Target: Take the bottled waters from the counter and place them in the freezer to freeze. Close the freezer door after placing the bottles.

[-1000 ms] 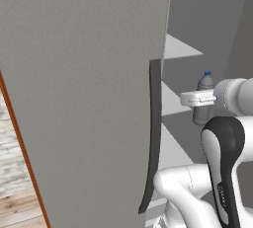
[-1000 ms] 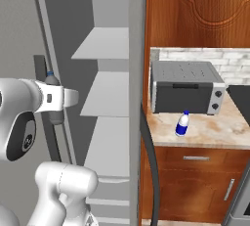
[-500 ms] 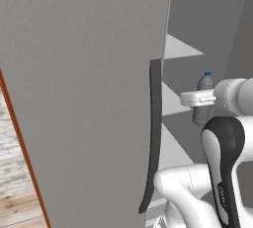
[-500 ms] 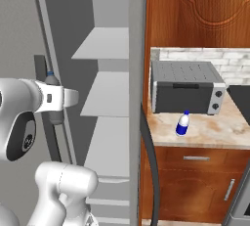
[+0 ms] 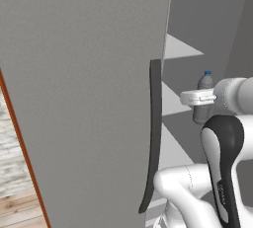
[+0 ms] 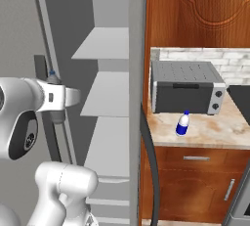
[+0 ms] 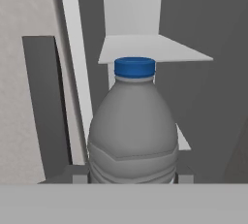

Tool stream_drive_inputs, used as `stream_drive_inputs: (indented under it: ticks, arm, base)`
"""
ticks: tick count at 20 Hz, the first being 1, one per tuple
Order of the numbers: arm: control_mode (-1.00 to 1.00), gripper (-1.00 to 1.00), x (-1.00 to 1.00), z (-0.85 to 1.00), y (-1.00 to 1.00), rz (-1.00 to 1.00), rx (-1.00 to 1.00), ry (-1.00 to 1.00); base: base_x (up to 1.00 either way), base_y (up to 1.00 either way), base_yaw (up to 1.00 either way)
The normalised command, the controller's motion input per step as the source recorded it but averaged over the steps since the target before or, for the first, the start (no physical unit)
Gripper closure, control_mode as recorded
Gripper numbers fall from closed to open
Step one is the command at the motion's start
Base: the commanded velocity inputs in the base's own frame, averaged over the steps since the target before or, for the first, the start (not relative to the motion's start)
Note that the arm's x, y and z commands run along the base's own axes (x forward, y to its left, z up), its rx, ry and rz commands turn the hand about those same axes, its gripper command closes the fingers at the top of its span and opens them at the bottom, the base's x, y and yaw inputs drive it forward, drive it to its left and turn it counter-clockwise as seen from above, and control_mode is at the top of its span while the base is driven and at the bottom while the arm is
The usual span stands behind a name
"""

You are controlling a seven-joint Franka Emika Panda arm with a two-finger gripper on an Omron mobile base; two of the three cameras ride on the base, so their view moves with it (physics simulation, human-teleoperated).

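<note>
Two bottles are on show here, well apart. The grey bottle (image 7: 133, 131) with its blue cap stands upright right in front of the hand camera, and the gripper (image 7: 131, 175) is clamped wide around its middle, one finger (image 7: 77, 173) peeking out at each side. Behind it in that view rise pale shelves (image 7: 155, 48) and a dark upright bar (image 7: 46, 106) at the left.

Over to the left base view: the closed door beside the open freezer compartment (image 5: 84, 98) takes up most of the picture, a big flat grey panel with its long dark handle (image 5: 153, 133) running down the edge. Past that edge the grey bottle (image 5: 203, 98) appears again, held up in the air at the end of the white arm, in front of the freezer's (image 5: 217, 34) grey interior and level with the middle shelves. What this view cannot give is the fingers themselves; the white hand body covers the bottle's middle.

The right base view adds the rest of the kitchen. The second bottle (image 6: 182, 124), white with a blue label and cap, stands upright on the beige counter (image 6: 215, 132), just in front of the grey toaster oven (image 6: 185, 93). Wooden cabinets (image 6: 195, 181) sit below the counter and a carved wooden panel (image 6: 200, 10) above. To the left, the freezer compartment stands open with its shelves (image 6: 105, 44) stacked one above another. Here the held bottle (image 6: 52, 79) is mostly hidden behind the arm; its cap and shoulder poke above the white hand, and its lower end shows below.
</note>
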Motion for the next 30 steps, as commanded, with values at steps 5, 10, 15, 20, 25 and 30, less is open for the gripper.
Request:
stream_drive_inputs:
  ticks: [5, 10, 15, 20, 25, 30]
  arm:
    - [-1.0, 1.0, 0.04, 0.16, -0.21, -0.01, 0.0, -0.02]
    - [-1.0, 1.0, 0.03, 0.28, -0.13, -0.01, 0.0, -0.04]
    - [-1.0, 1.0, 0.46, 0.14, -0.1, 0.0, 0.0, 0.07]
    - [-1.0, 1.0, 0.44, 0.05, -0.12, 0.0, 0.0, 0.03]
    - [-1.0, 1.0, 0.48, 0.15, -0.06, 0.03, 0.0, 0.02]
    - [-1.0, 1.0, 0.6, 0.03, -0.02, 0.1, -0.01, 0.0]
  base:
    - [0.0, 0.0, 0.0]
    - [0.0, 0.0, 0.0]
    - [0.0, 0.0, 0.0]
    - [0.0, 0.0, 0.0]
    - [0.0, 0.0, 0.0]
    - [0.0, 0.0, 0.0]
